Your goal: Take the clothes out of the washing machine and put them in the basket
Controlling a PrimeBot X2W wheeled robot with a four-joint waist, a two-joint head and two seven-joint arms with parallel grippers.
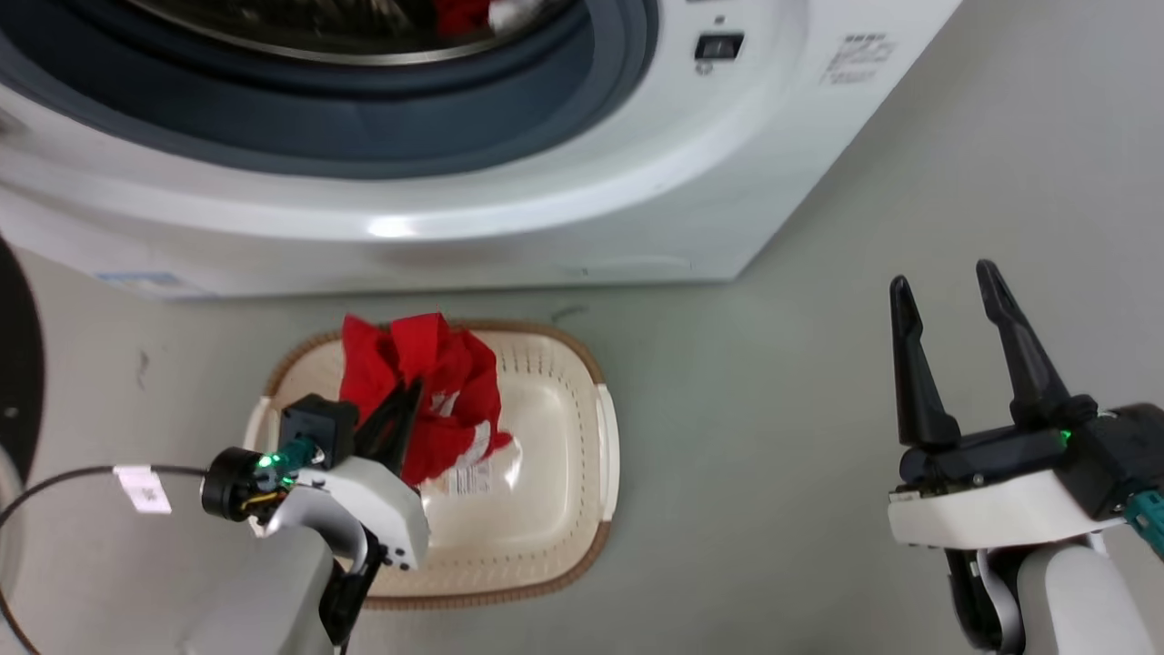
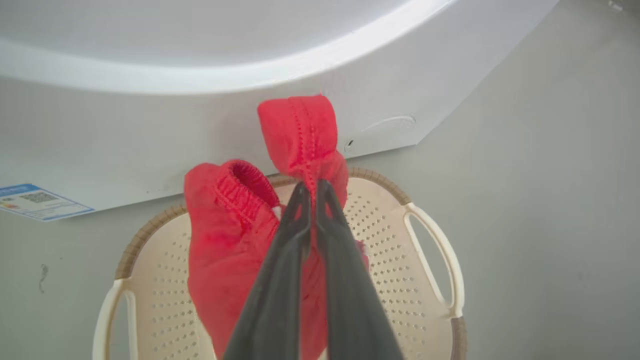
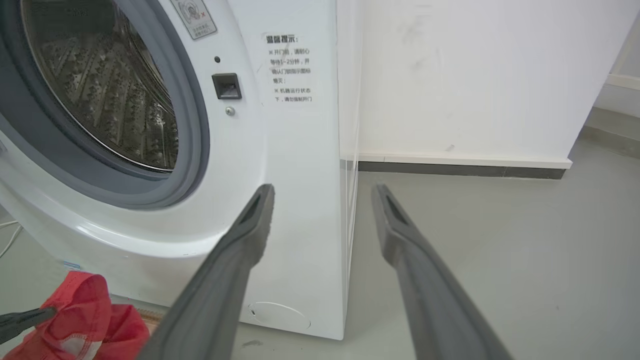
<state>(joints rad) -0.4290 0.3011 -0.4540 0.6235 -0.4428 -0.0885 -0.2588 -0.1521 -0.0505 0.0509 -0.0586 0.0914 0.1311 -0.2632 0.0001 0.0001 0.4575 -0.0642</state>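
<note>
A bright red garment [image 1: 446, 364] hangs bunched over the cream basket [image 1: 605, 437], and my left gripper [image 1: 414, 391] is shut on a fold of it. In the left wrist view the fingertips [image 2: 310, 186] pinch the red garment [image 2: 225, 240] above the perforated basket [image 2: 395, 235]. More red and white clothes [image 1: 473, 14] lie inside the drum of the washing machine [image 1: 637, 182], whose porthole stands open. My right gripper [image 1: 944, 277] hovers open over the floor to the right, holding nothing. The right wrist view shows the right gripper [image 3: 324, 189] facing the washing machine's [image 3: 295, 175] corner, with the red garment [image 3: 80, 310] at lower left.
The basket stands on grey floor [image 1: 773, 409] just in front of the washer. The black door frame [image 1: 18, 364] shows at the left edge. A cable with a white tag [image 1: 141, 487] trails from my left wrist. A white wall with dark baseboard [image 3: 465, 167] runs behind the machine.
</note>
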